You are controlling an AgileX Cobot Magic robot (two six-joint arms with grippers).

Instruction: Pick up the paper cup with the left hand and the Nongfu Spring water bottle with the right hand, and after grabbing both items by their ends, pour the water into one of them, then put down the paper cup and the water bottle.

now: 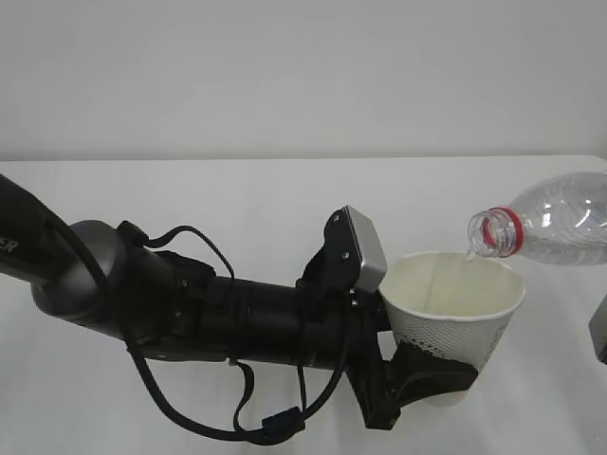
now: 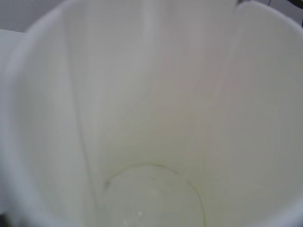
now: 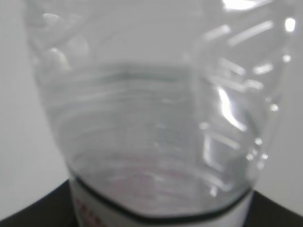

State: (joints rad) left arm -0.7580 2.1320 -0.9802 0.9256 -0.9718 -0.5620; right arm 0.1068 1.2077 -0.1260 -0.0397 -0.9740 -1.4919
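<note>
White dotted paper cup, red-ringed clear bottle.

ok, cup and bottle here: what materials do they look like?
Paper cup: looks like paper, matte white, dimpled texture outside, smooth cream inside. Water bottle: clear thin plastic, glossy; ribbed walls catch highlights, red ring at the neck. Cup's lining can't be told.

The Nongfu Spring water bottle runs off the exterior view's right edge, its base and the right hand gripping it out of sight. The left hand hides the lower front of the paper cup. The left wrist view shows only the cup's blurred inside; the right wrist view only a blurred stretch of bottle, its label cut off below
</note>
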